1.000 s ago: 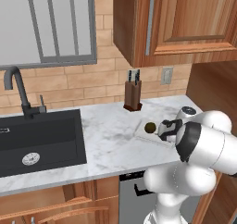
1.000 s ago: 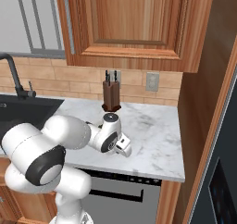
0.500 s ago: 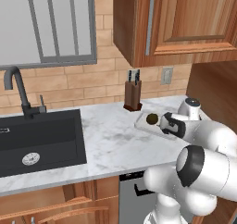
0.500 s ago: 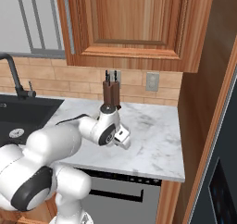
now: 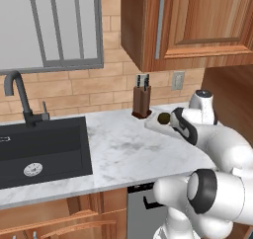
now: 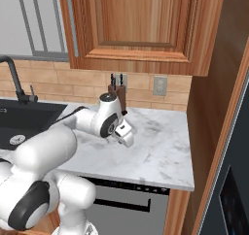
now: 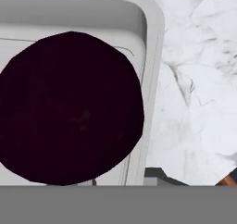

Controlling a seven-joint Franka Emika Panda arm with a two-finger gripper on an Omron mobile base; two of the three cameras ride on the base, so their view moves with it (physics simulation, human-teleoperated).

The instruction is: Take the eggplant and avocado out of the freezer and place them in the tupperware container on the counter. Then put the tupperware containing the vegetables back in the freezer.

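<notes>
The dark avocado (image 7: 69,107) sits very close in the hand view, in the pale tupperware container (image 7: 150,79), with my gripper (image 5: 174,122) shut on the container's edge. In the left base view the olive-brown avocado (image 5: 164,117) lies in the tupperware container (image 5: 152,125) above the marble counter (image 5: 118,149), just left of my hand. From the right base view my gripper (image 6: 126,138) points down at the counter (image 6: 155,151), and my arm hides the tray. The freezer's dark front (image 6: 236,180) shows at the right edge.
A brown knife block (image 5: 142,100) stands against the brick wall right behind the tray. A black sink (image 5: 39,144) with a dark faucet (image 5: 17,92) lies to the left. Wooden cupboards hang overhead, and a wooden side panel (image 6: 214,108) closes the counter's right end.
My elbow has swung lower and rightward in the left base view. The hand has risen slightly, still holding the tray. The avocado has moved up with the tray.
</notes>
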